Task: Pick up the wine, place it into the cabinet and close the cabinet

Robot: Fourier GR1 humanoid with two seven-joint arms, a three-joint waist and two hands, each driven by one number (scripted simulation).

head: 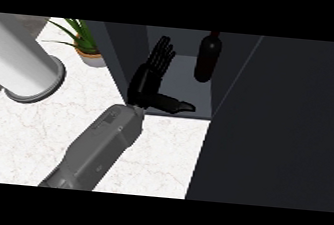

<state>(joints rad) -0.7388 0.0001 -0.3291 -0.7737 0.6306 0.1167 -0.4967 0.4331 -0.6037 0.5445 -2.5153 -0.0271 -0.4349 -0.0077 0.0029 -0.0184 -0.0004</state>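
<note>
The dark wine bottle (207, 58) stands upright inside the open cabinet (123, 50), toward the back right of its grey floor. My left hand (147, 82) is at the cabinet's front left, just inside the opening, with fingers straight up and the thumb sticking out to the right. It is open and holds nothing; a gap separates it from the bottle. The cabinet door (280, 124) stands open as a broad dark panel filling the right side of the view. My right hand does not show.
A large white cylinder (19, 61) stands on the marble counter (42, 133) at the left. A small potted plant (86, 52) stands behind it, next to the cabinet's left wall.
</note>
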